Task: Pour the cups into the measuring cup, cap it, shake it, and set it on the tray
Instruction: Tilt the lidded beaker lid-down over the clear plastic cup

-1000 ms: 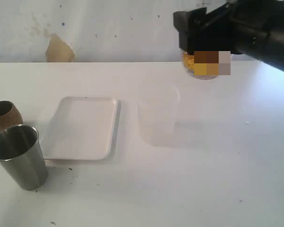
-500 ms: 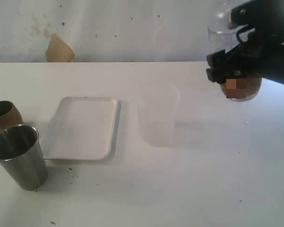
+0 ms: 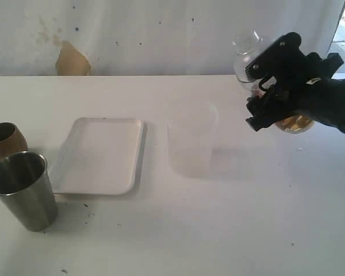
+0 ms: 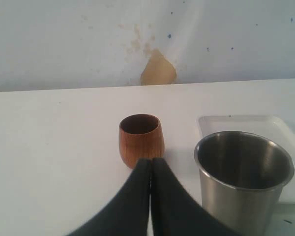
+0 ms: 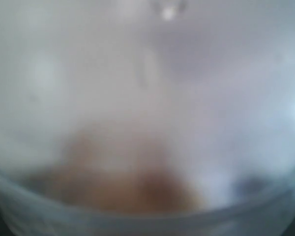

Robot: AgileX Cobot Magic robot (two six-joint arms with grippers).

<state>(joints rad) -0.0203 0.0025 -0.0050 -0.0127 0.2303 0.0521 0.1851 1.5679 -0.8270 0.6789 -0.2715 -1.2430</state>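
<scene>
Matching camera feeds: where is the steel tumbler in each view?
Exterior view: steel tumbler at lower left, just in front of the brown cup.
Left wrist view: steel tumbler close up, beside the brown cup.
Right wrist view: not in it.
Shared landmark: the brown cup.

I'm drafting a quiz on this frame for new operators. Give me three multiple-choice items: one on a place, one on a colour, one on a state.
1. The steel tumbler stands: A on the table beside the tray; B on the tray; C on the floor.
2. The squat cup is: A blue; B brown; C green.
3. The left fingers are: A wide open; B shut, empty; C gripping the tumbler.
Key: A, its base rests on the table, off the tray; B, its wall is wood-brown; B, the fingers meet with nothing between.
</scene>
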